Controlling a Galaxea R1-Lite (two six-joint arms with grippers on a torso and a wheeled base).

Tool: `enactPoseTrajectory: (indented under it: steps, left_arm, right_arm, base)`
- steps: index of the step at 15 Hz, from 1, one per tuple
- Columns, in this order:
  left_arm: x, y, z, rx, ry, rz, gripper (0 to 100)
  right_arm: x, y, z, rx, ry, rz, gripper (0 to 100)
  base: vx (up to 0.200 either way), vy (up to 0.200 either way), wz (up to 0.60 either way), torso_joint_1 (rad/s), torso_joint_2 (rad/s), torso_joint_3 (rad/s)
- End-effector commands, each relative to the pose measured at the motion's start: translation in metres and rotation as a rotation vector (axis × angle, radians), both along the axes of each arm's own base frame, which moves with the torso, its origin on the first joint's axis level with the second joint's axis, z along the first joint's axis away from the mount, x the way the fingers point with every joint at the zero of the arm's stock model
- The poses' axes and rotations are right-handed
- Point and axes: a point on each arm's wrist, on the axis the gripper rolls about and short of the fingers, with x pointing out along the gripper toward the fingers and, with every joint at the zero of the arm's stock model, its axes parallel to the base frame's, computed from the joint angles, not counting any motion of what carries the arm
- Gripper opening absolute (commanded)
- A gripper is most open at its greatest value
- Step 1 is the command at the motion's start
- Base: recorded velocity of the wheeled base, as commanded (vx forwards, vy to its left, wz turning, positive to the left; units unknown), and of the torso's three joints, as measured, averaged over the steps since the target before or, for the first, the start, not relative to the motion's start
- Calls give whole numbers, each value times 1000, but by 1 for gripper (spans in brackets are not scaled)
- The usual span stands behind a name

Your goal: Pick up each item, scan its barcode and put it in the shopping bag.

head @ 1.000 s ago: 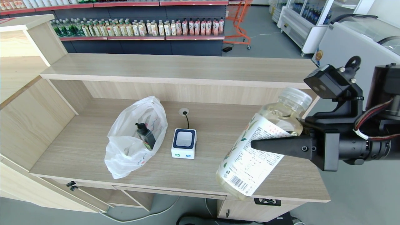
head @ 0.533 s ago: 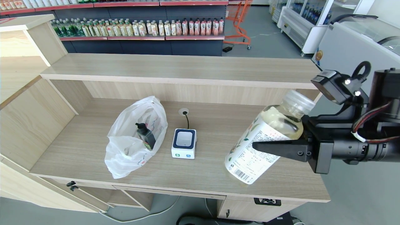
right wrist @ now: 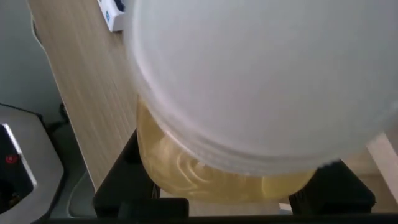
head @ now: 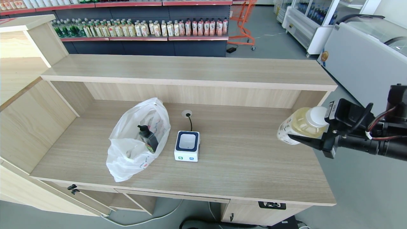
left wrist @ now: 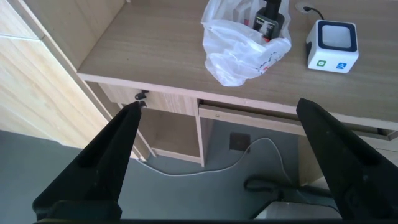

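Note:
A clear bottle (head: 301,124) of pale yellow drink with a white cap and printed label hangs tilted over the right end of the wooden counter (head: 241,159). My right gripper (head: 294,133) is shut on it just below the cap. In the right wrist view the bottle's cap (right wrist: 261,81) is close to the lens, with the black fingers (right wrist: 127,183) on either side. The white shopping bag (head: 133,143) lies open at the counter's left with a dark bottle (head: 148,137) inside. The white scanner (head: 187,145) stands beside it. My left gripper (left wrist: 214,162) is open, off the counter's front edge.
A raised shelf (head: 190,70) runs along the back of the counter and a wooden side wall (head: 28,127) closes its left end. The scanner's cable (head: 189,121) leads to a hole behind it. A drawer front (left wrist: 249,115) sits under the counter edge.
My right gripper has carried the bottle away from the camera, to the right and down to the counter's right end. The bottle has turned so its cap points toward the arm.

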Motion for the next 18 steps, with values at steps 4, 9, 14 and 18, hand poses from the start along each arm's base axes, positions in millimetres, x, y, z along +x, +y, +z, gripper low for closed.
enactPoseTrajectory:
  steps: [4, 9, 14, 18]
  left_arm:
    - [0, 0, 0, 0, 1, 1, 100]
    - [0, 0, 0, 0, 1, 1, 100]
    - [0, 0, 0, 0, 0, 1, 100]
    - [0, 0, 0, 0, 0, 1, 100]
  right_arm:
    - [14, -4, -7, -32, -59, -21, 0]
    - [11, -4, -9, -44, -59, -15, 0]
    - [12, -1, -9, -36, -55, 5, 0]
    - [9, 6, -17, -9, -17, 103, 0]
  base:
    - [0, 0, 0, 0, 0, 0]
    - [0, 0, 0, 0, 0, 0]
    - [80, 120, 0, 1, 0, 1]
    - [200, 200, 0, 0, 2, 5]
